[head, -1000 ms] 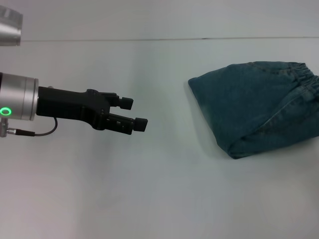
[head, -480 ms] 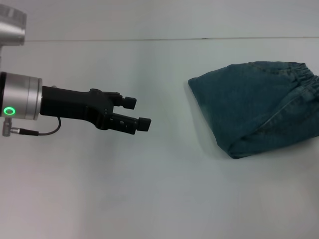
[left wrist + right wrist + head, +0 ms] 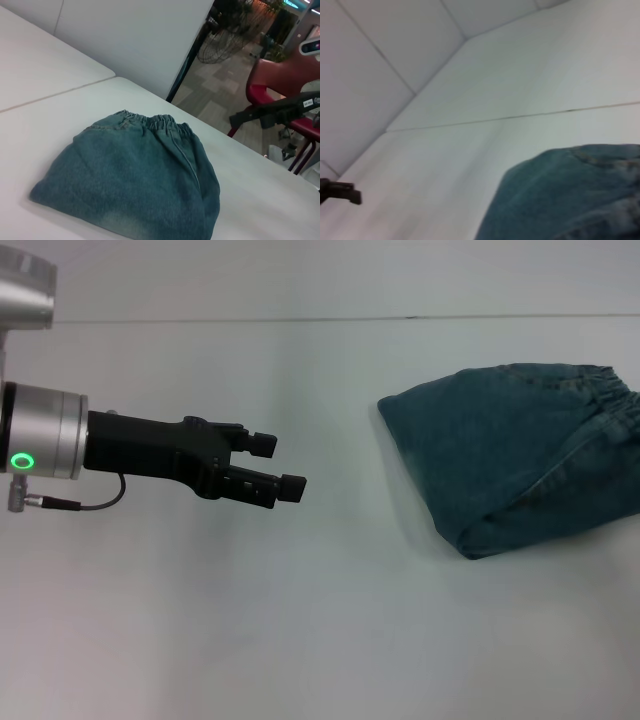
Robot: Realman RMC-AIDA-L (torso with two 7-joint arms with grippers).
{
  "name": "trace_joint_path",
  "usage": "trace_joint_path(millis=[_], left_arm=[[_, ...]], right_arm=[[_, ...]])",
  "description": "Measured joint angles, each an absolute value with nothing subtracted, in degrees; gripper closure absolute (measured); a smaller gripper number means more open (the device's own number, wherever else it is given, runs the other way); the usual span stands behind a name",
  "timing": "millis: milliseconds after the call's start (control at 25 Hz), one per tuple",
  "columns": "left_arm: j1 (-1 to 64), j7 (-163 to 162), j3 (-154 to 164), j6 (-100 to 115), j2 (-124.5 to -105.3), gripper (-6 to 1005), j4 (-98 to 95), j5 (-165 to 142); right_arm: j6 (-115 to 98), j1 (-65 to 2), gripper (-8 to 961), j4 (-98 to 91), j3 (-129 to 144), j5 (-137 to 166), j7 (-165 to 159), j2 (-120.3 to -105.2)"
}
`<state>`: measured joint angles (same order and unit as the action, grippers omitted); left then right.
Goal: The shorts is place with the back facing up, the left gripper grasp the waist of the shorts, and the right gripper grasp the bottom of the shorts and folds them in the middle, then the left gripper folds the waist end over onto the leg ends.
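The shorts lie folded into a compact blue-green denim bundle at the table's right side, also seen in the left wrist view and the right wrist view. The gathered waist lies on top at the far right end. I cannot make out the leg hems. My left gripper hovers open and empty over bare table, well to the left of the shorts; one of its fingers shows in the right wrist view. A black blocky part, apparently the right gripper, hangs beyond the shorts in the left wrist view.
The white table has a seam line across its far part. Past the table's right edge the left wrist view shows a red chair and open floor.
My left gripper has drifted a little to the right, toward the shorts, still open. The shorts have not moved.
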<state>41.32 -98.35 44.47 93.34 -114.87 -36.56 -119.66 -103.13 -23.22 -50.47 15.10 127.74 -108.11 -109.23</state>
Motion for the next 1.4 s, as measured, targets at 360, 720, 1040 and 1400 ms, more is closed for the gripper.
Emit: trace_joint_path(millis=[360, 720, 1040, 1400], left_arm=[[41.85, -98.37, 44.48, 93.34, -115.01, 37, -36.47, -119.73], [41.86, -98.36, 44.47, 93.33, -115.05, 37, -36.38, -119.97], [41.83, -98.35, 44.48, 93.34, -115.05, 37, -36.44, -120.06], [41.79, -98.28, 44.47, 93.34, -115.05, 37, -36.41, -119.72]], right_arm=[[-101.12, -26.81, 6, -48.26, 19.76, 127.92, -107.55, -110.90], [-100.43, -27.20, 6, -48.25, 20.51, 127.97, -107.58, -111.07], [-100.37, -27.25, 7, -48.22, 20.83, 127.97, -107.53, -111.11], [-98.35, -30.57, 7, -44.13, 24.51, 127.85, -105.30, -111.62]])
